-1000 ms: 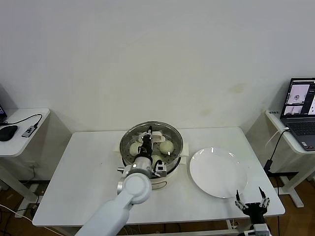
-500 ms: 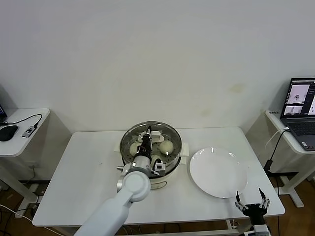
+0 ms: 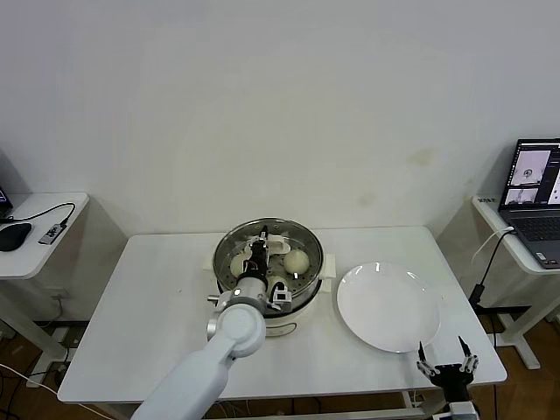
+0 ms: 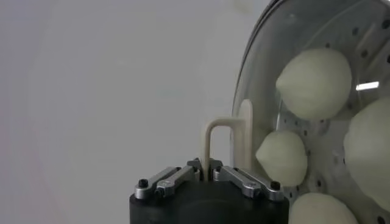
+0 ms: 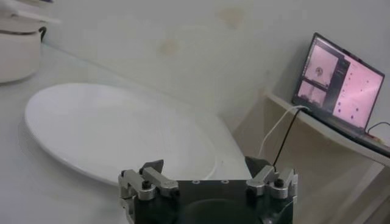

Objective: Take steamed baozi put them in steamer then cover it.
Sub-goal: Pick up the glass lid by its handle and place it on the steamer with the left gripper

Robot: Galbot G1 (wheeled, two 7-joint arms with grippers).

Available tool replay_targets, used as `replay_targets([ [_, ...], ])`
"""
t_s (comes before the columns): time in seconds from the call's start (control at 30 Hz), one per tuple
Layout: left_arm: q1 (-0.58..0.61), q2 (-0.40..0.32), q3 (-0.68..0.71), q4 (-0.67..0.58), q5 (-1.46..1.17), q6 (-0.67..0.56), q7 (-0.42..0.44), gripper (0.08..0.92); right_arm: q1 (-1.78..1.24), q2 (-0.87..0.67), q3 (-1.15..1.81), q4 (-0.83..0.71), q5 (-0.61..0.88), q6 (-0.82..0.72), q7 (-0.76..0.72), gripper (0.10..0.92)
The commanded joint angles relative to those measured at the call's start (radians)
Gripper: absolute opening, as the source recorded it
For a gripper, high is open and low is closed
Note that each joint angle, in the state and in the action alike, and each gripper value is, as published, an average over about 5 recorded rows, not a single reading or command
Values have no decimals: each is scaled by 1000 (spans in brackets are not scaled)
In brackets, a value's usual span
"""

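White tabletop carries the steamer, its glass cover on top over the baozi. Left end effector is pinched tight on the cover's cream handle. Right end effector hangs spread wide near the white plate.

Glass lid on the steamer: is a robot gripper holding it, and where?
Yes. The left gripper is shut on the glass lid, pinching its cream-white handle. The right gripper is open, holding nothing.

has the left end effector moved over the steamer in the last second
Yes, slightly: the left end effector, shut on the cover handle, has crept toward the steamer's far rim.
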Motion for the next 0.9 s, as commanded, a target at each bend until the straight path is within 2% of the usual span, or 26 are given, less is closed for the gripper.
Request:
replay_targets([
  [0.03,0,-7,1,8,-9,0,-7,150,0,0,0,-1,-1,2,0,823],
  [0.5,9,-25,-3,11,-25,-23,-35,156,-2,1,-7,0,-3,6,0,823],
  [0.6,16,-21,-7,-3,-23,-24,-36,209,-4,1,-7,1,-4,6,0,823],
  [0.9,108,44,-44,-159,-28,-21,-34,466,-11,3,-14,7,-11,7,-1,823],
])
